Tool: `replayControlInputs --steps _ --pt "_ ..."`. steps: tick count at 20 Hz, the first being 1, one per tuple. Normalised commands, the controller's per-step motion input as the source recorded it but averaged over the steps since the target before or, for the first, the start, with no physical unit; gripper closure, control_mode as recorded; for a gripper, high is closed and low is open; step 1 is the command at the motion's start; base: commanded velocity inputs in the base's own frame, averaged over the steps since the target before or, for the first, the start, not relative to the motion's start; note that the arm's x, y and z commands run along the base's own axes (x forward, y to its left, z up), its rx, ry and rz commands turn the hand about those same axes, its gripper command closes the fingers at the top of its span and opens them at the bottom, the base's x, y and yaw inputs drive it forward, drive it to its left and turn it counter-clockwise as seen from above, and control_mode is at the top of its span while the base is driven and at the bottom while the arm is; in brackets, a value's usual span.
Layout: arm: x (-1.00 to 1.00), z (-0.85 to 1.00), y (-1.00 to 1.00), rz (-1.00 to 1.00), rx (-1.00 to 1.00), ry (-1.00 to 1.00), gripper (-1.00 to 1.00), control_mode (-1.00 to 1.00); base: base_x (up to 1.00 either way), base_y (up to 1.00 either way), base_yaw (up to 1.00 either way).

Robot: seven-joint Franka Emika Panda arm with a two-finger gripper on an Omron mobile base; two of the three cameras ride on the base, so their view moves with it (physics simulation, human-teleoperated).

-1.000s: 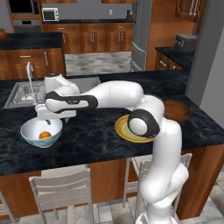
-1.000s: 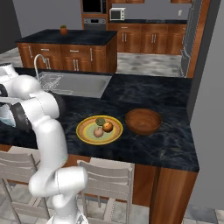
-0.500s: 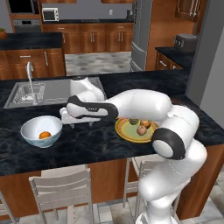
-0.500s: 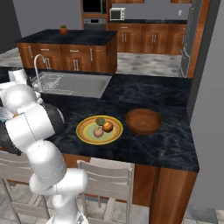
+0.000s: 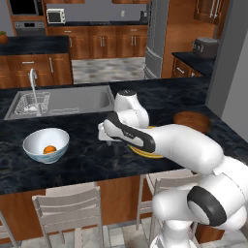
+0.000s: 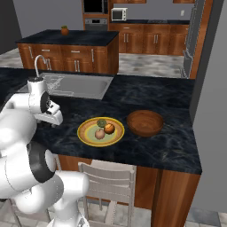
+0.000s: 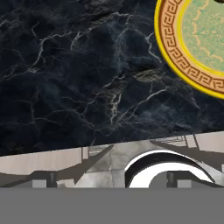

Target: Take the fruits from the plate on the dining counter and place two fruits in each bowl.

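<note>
Gripper at left-centre of the right base view, over bare dining counter just left of the plate; finger spread can't tell. Arm folded low across the counter. Three fruits on plate, one orange fruit in white bowl; wooden bowl right of plate.

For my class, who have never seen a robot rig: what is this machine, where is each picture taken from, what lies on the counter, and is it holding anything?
It is a white robot arm in a rendered kitchen. Two cameras ride behind it, left and right; a third looks along its hand. On the black counter stand a white bowl holding an orange fruit, a yellow plate with three fruits, and a brown wooden bowl, seemingly empty. The gripper hangs beside the plate; the pictures do not settle whether it is open, and nothing shows in it.
</note>
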Motion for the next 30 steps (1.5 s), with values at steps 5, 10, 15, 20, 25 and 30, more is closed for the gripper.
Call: replayControlInputs --steps 5,10,15,20,25,30 --pt "-0.32 0.0 -1.0 -0.14 0.1 0.0 -1.0 -1.0 0.0 0.0 0.0" --pt "-0.21 0.0 -1.0 -0.1 0.03 -0.02 -1.0 -1.0 0.0 0.0 0.0" --pt "-0.04 0.05 -0.89 -0.05 -0.02 -0.06 -1.0 -1.0 0.0 0.0 0.0" --pt "0.06 0.19 -0.78 -0.06 -0.02 0.0 -1.0 -1.0 0.0 0.0 0.0" --pt "0.38 0.02 -0.27 0.0 -0.04 0.0 -1.0 -1.0 0.0 0.0 0.0" --pt "0.4 0.0 -0.01 0.0 0.0 0.0 -1.0 -1.0 0.0 0.0 0.0"
